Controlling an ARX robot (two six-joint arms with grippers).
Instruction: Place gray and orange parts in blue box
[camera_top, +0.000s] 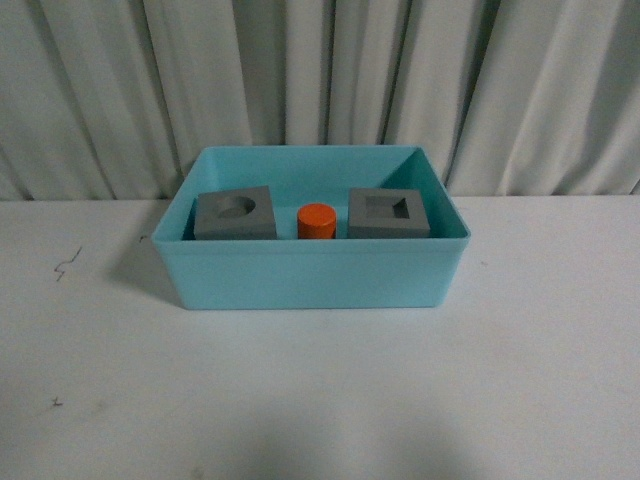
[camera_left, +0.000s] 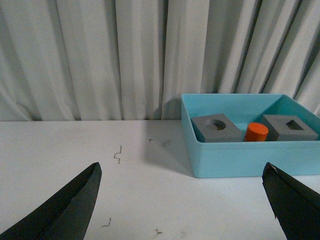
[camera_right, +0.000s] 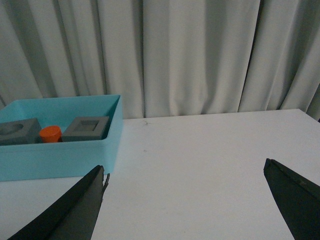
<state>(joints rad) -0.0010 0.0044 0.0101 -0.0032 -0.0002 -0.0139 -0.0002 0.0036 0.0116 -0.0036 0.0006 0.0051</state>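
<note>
The two matte gray cubes and the small orange cylinder (camera_top: 317, 221) looked rigid and light, probably plastic, and best pinched across flat opposite sides or the cylinder's round wall. The gray cube with a round recess (camera_top: 236, 213), the cylinder and the gray cube with a square recess (camera_top: 389, 213) stood in a row inside the large light blue plastic box (camera_top: 310, 275) on the white tabletop (camera_top: 320, 390). The task looked complete. The left gripper (camera_left: 182, 200) and the right gripper (camera_right: 185, 200) were spread wide, holding nothing, well apart from the box.
</note>
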